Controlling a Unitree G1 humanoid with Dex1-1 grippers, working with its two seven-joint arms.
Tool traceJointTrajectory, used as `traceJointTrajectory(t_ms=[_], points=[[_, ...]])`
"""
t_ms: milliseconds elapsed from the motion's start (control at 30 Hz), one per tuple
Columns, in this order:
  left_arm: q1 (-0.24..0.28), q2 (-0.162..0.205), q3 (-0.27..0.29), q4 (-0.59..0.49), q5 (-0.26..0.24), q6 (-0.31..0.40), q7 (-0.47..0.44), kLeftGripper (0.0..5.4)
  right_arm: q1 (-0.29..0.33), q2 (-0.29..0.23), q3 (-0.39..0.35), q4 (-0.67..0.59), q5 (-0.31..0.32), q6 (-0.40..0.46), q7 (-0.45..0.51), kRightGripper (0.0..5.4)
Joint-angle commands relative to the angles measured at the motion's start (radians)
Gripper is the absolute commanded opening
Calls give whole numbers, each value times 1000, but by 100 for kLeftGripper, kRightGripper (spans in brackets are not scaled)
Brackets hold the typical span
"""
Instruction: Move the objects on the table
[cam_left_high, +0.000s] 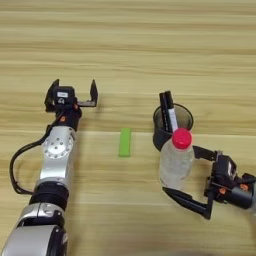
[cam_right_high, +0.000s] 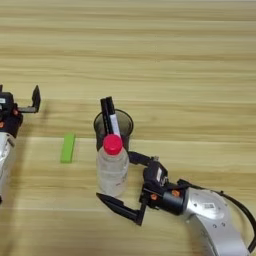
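One clear red-capped bottle (cam_left_high: 176, 161) upright beside dark cup (cam_left_high: 173, 126) of pens (cam_left_high: 168, 111).

Both arms over the worktop, fingers spread

The left gripper (cam_left_high: 74, 95) sits at the end of a silver forearm reaching up from the lower left corner, its two black fingers (cam_left_high: 93, 90) upright and apart; the right gripper (cam_right_high: 122, 182) comes in from the lower right, wrist turned toward picture left, one finger high, the other low, set wide apart.
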Motion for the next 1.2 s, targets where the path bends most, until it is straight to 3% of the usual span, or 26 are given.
traceJointTrajectory(t_ms=[33, 500, 1033, 1200], points=[[-1, 0, -5, 3, 11, 11, 4, 536, -29, 16, 13, 21, -23, 22, -23, 540], [1, 0, -6, 0, 11, 12, 4, 536, -85, 73, 8, 94, -60, 12, -108, 540], [-1, -3, -8, 1, 13, 13, 8, 540, -68, 69, 9, 61, -43, 18, -99, 349], [-2, -5, -8, 1, 15, 14, 10, 540, -38, 46, -7, 21, -26, 24, -91, 326]])
